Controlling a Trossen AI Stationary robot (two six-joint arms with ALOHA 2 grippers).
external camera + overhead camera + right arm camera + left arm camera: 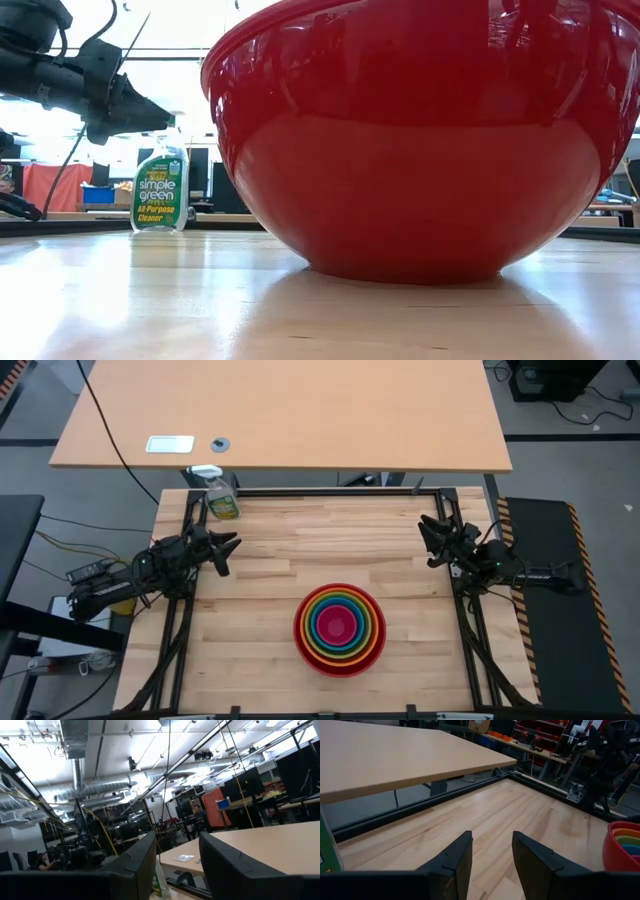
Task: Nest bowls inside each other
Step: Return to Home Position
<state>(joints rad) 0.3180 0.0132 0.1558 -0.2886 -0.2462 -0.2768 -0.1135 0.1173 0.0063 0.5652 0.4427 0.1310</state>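
Observation:
The bowls sit nested in one stack on the wooden table, a little right of its middle and toward the near edge. The red bowl is outermost, then orange, yellow-green and blue, with pink in the centre. In the low view the red bowl rests on its base and fills most of the picture. My left gripper hovers open at the table's left edge, above the tabletop, with the stack off to one side. My right gripper is open at the right edge, tipped upward toward the room.
A green spray bottle stands upright at the far left corner. A black frame runs along the table's far edge and sides. Beyond it is a second tan table. Bare wood lies between the stack and both grippers.

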